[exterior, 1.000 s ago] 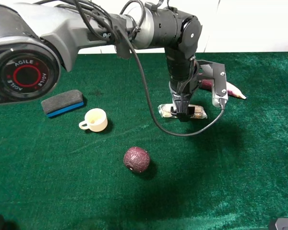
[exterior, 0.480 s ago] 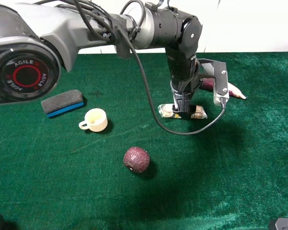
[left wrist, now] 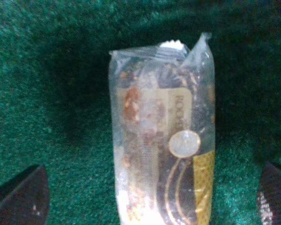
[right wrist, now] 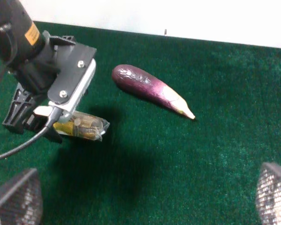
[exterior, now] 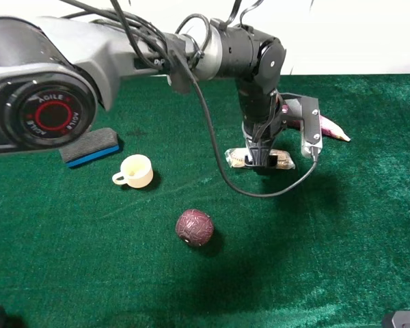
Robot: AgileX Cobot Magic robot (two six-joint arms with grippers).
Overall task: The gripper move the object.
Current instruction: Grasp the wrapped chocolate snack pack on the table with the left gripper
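Observation:
The object, a clear plastic packet (exterior: 236, 158) with tan and yellow contents, lies on the green cloth right of the middle. My left gripper (exterior: 260, 161) points down over its middle and hides that part. In the left wrist view the packet (left wrist: 164, 150) lies between the two black fingertips (left wrist: 18, 197), which stand wide apart, so the left gripper (left wrist: 147, 199) is open around it. The packet also shows in the right wrist view (right wrist: 82, 126), under the silver bracket. My right gripper (right wrist: 145, 197) is open and empty, well away from the packet.
A purple eggplant (exterior: 326, 127) lies just behind and right of the packet; it also shows in the right wrist view (right wrist: 150, 89). A grey-and-blue eraser (exterior: 89, 146) and a small cream cup (exterior: 135, 171) sit at the left. A dark red ball (exterior: 194, 227) lies in front.
The left wrist has turned slightly, swinging its silver bracket a little left. The gripper stays over the packet, which has not moved.

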